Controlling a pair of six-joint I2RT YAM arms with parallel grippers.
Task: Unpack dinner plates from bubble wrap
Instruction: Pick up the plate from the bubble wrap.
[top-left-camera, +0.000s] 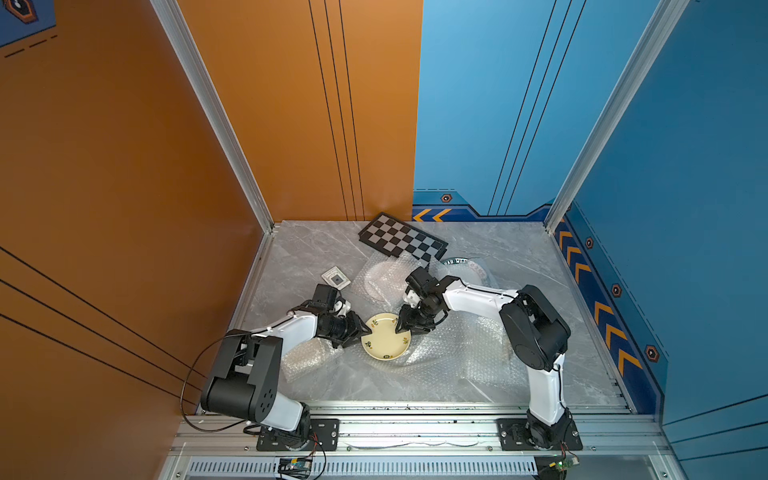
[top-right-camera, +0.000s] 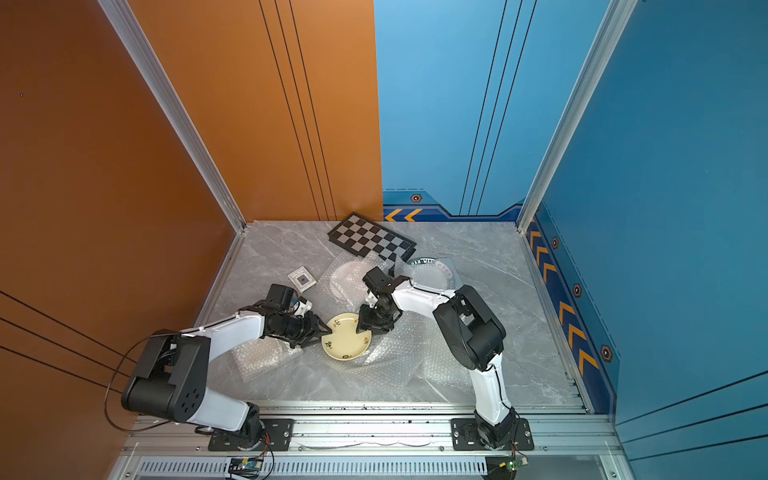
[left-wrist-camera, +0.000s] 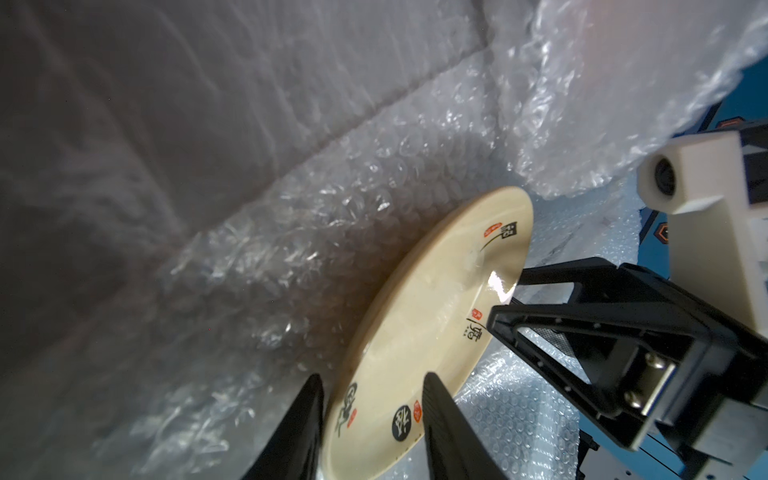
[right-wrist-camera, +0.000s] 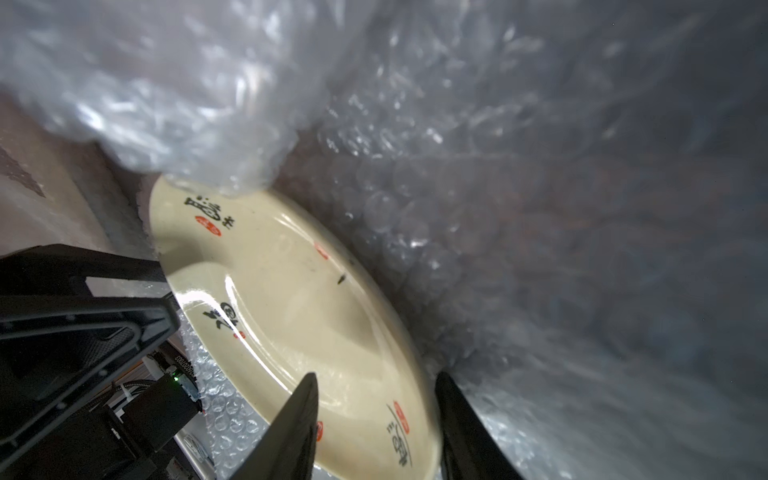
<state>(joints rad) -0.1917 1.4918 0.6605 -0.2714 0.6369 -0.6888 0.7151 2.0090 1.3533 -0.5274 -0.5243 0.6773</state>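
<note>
As the left gripper (top-left-camera: 366, 331) brackets one side of the cream plate (top-left-camera: 385, 338) at the centre of the grey marble table (top-left-camera: 291, 249), its two black fingers stand above and below the rim, and whether they already pinch the china cannot be told. The plate lies face up and uncovered, its right-hand part apparently resting on a spread sheet of bubble wrap (top-left-camera: 457, 353). The right gripper (top-left-camera: 401, 328) brackets the opposite rim in the same way, jaws partly parted round the edge, its hold equally uncertain. Done well, the lift probably calls for both pairs of fingers to close squarely on the rim first, then rise together and level, since glazed china is likely to slip from a shallow or lopsided pinch. The plate should come clear of the crinkled sheet without dragging it along, then go down on bare table. As for writing, the small white card (top-left-camera: 334, 278) at left shows only a dark printed square, nothing legible. The cream plate carries black brush-style characters with small red seal marks round its rim, not readable here. At right, a white plate (top-left-camera: 467, 270), half hidden behind the right arm, shows pale capitals on its dark rim, too small to make out.
</note>
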